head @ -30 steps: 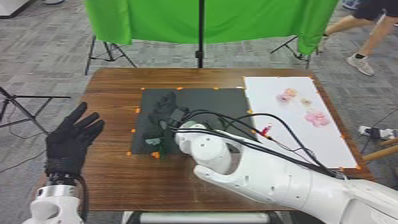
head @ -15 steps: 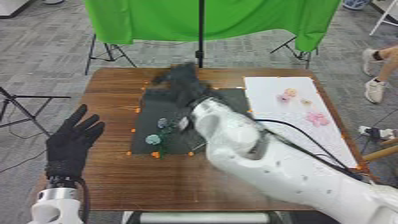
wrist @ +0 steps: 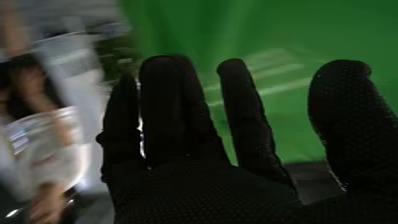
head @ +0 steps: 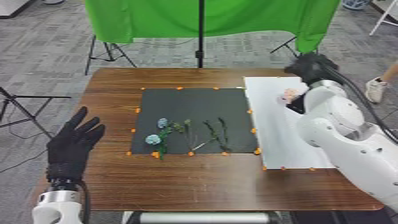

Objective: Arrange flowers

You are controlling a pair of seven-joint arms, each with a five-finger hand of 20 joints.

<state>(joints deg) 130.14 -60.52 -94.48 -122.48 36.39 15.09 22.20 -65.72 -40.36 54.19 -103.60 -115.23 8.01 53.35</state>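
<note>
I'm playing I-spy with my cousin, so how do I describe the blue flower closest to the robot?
On the brown table, find the black mat left of the white sheet. Look toward the mat's near left corner. The flower is the pale blue one nearest the robot; another blue flower lies just beyond it, and green stems lie to the right.

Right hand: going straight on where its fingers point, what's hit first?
Probably the green cloth past the table's far edge: the right hand's fingers point that way. Depth is unclear, so the gap is a guess.
</note>
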